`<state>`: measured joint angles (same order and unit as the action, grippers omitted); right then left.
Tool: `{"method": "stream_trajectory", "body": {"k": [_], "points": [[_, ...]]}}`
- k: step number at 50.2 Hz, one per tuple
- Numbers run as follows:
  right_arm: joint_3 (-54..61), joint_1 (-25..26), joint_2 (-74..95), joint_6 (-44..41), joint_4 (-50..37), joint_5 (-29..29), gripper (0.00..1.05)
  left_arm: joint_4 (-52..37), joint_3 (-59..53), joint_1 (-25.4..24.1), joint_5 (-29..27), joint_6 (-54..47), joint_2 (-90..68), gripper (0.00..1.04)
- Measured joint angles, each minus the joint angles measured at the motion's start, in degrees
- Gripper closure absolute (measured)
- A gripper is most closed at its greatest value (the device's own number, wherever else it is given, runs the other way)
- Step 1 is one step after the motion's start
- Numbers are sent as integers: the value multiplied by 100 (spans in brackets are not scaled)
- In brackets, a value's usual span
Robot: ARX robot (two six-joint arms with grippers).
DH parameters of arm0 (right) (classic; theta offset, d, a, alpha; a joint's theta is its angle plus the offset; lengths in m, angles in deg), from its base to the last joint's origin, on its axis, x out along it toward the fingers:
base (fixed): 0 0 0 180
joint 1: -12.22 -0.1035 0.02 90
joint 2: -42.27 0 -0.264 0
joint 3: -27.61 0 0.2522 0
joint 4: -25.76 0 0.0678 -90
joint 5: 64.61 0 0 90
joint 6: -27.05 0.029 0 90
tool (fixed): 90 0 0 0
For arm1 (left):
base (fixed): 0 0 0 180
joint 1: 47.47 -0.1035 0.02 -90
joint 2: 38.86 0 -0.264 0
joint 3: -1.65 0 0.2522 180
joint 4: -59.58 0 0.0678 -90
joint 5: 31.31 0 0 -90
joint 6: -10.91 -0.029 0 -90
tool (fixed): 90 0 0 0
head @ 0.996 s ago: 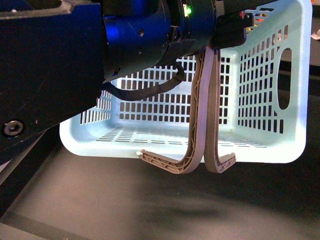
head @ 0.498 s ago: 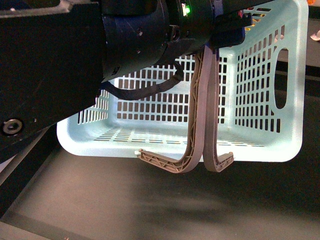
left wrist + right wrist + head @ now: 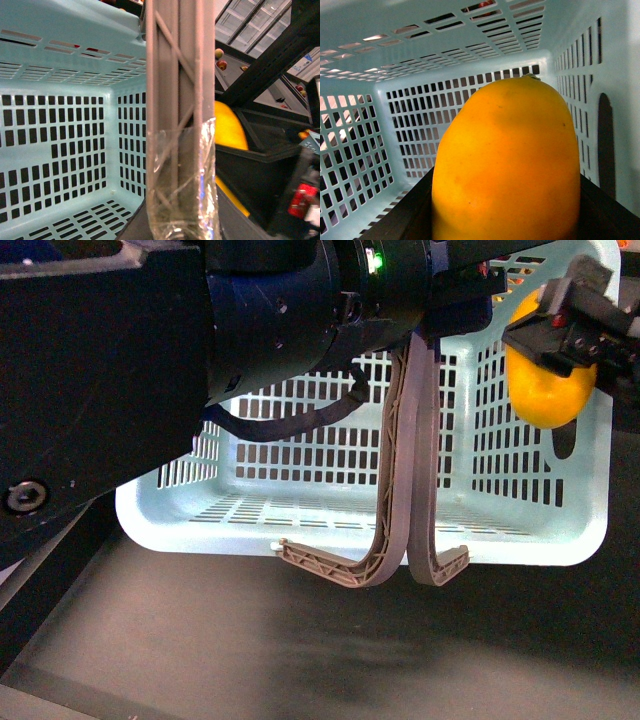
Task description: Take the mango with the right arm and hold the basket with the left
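I am seeing right fingers (image 3: 542, 338) clamping the mango (image 3: 545, 395); left fingers (image 3: 458, 302), largely hidden, seemingly gripping the basket (image 3: 596, 502) handles (image 3: 410, 460).

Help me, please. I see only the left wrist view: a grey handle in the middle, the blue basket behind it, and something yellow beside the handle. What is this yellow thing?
Observer: In the front view it is the mango, clamped in the right gripper, in front of the right wall of the basket.
Operator: Does it point into the basket?
Observer: It seems so. In the right wrist view, only the basket's slotted inside walls show beyond the mango.
Operator: And the left gripper?
Observer: The front view shows both handles rising together into the left gripper.
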<state>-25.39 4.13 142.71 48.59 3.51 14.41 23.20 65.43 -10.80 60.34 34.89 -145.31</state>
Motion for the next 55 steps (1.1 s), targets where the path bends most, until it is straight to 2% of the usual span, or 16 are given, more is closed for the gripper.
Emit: {"method": "stream_trajectory", "body": {"k": [3, 6, 17, 27, 38, 55], "points": [[-50, -55, 122, 20, -39, 31, 42, 0, 0, 0, 0, 0, 0, 98], [-66, -90, 188, 63, -76, 42, 32, 0, 0, 0, 0, 0, 0, 98], [11, -83, -103, 208, -221, -61, 6, 0, -2, 0, 22, -11, 0, 98], [404, 136, -1134, 232, -52, -284, 8, 11, -33, -2, -11, -26, -15, 98], [894, 614, -2435, 227, 457, -278, 8, 11, -33, 4, -20, -35, -15, 98], [1956, 1648, -4986, -168, 1926, -199, 8, 11, -33, 7, 4, -28, -15, 98]]}}
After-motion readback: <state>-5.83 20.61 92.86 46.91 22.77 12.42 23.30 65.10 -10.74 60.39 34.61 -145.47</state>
